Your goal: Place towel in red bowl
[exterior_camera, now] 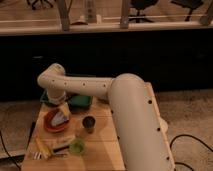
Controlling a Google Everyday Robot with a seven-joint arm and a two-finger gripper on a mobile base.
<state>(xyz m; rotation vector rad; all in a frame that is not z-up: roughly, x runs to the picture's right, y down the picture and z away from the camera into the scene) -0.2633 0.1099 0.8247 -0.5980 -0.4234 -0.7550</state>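
A red bowl (49,125) sits at the left of the wooden table (102,145). A pale towel (60,119) lies in the bowl, bunched up on its right side. My gripper (64,108) hangs at the end of the white arm (95,89), right above the bowl's far right rim and next to the towel. The arm's wrist is above the gripper and does not hide it.
A green tray (79,102) stands behind the bowl. A dark cup (88,123) stands in the table's middle. A small green cup (76,146) and yellowish items (44,148) lie near the front left corner. Chairs and a dark counter wall stand behind.
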